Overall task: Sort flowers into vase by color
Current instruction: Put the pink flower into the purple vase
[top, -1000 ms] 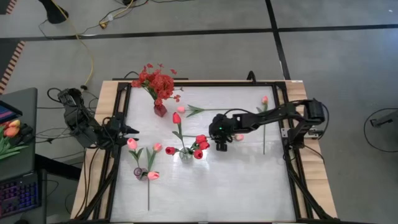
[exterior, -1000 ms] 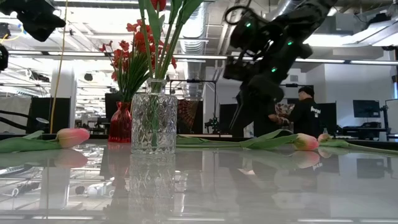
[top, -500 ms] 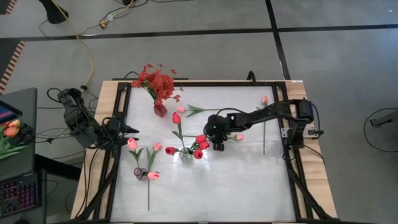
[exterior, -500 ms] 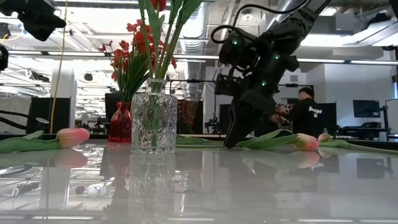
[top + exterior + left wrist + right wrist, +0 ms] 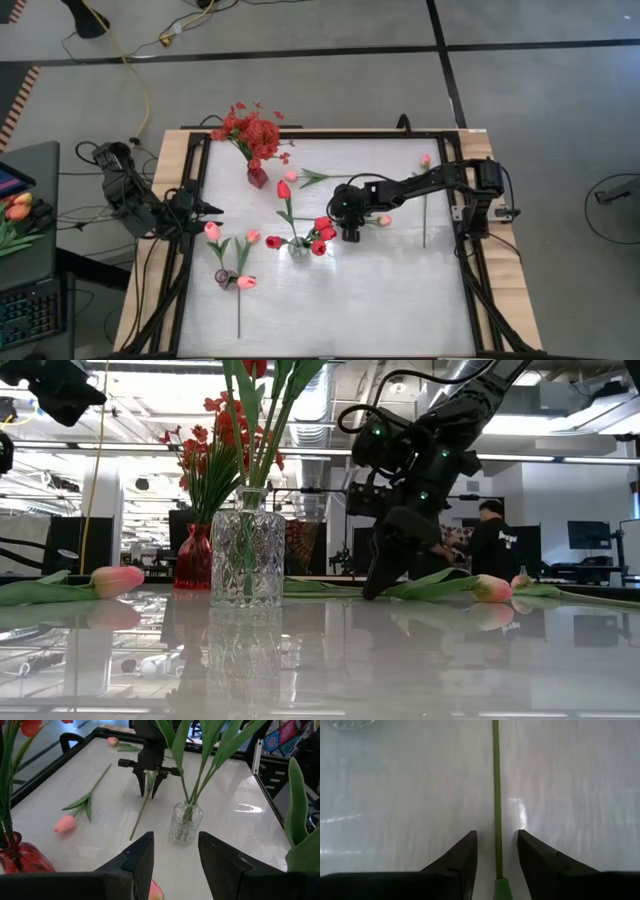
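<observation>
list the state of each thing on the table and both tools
right tool, open, lowered astride a stem
pink tulip, lying flat, stem between the tool's fingers, not lifted
clear glass vase, upright, holding red tulips
red vase, upright, holding red sprays
left tool, open, waiting at the table's left edge

Two dark, jointed arms are seen, the right arm lit by small green lights. Black cables are looped along each, and the left arm ends in tapered black fingers.
</observation>
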Tool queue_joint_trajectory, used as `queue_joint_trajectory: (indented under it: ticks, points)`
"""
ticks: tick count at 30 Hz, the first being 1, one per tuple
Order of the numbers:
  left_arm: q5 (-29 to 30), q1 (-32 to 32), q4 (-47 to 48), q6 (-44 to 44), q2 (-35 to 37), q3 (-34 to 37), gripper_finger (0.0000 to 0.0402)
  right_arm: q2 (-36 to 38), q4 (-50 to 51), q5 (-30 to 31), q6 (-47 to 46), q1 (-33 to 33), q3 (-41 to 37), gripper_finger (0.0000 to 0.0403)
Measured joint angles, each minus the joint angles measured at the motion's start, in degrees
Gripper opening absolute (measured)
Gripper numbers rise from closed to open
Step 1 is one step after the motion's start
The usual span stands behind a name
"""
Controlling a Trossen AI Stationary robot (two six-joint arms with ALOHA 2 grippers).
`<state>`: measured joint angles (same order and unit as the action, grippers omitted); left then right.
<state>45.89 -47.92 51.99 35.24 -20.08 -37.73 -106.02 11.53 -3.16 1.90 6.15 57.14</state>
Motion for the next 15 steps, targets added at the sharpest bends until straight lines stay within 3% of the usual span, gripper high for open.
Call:
queue_joint_trajectory:
  ticks: [12, 15]
  points:
    - [-0.63, 0.02, 0.02, 0.13, 0.0, 0.0, 0.0142, 1.54, 4.11, 3.14, -1.07, -0.01, -0.22, 0.0019]
    - [-0.68, 0.0, 0.02, -0.2, 0.0, 0.0, 0.0142, 4.45, 7.73, 3.82, -1.52, 0.41, -0.46, 0.0017]
